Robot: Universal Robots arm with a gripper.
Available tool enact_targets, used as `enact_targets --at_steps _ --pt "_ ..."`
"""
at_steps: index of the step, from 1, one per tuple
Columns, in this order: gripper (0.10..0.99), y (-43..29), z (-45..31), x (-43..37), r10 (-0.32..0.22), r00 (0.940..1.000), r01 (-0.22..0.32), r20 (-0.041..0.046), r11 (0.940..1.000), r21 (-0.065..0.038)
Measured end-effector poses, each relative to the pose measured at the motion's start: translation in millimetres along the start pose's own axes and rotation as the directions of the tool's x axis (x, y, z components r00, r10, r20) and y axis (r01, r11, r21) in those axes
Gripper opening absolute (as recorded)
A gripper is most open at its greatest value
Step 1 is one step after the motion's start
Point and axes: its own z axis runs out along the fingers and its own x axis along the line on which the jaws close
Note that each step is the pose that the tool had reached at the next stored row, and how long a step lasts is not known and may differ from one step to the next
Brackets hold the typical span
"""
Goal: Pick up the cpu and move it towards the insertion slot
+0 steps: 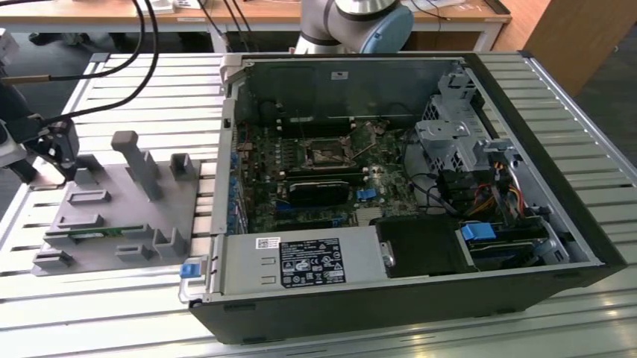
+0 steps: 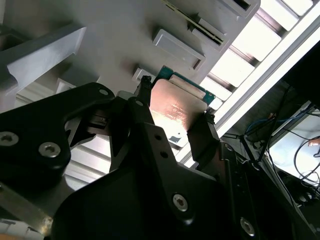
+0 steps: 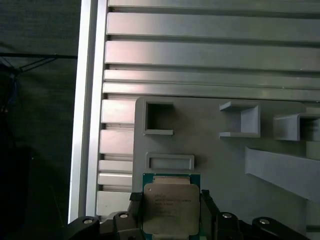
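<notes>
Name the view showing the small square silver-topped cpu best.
The first wrist view: the cpu turns its metal top squarely to the camera, held in the gripper. The second wrist view shows it slanted, partly behind the fingers. In the exterior view it is too small to tell.

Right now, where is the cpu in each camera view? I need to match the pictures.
First wrist view: the cpu is clamped in the gripper, over the grey tray.
Second wrist view: cpu in the gripper, tray behind.
Exterior view: cannot make it out; the gripper is at the tray's corner on the exterior view's left.
Shared landmark: the grey tray.
</notes>
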Motion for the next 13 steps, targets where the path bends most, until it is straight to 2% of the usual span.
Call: enact_targets --at_steps 13 --pt "0.541 0.8 -12.5 0.2 0.000 1.0000 0.000 0.0000 1.0000 0.000"
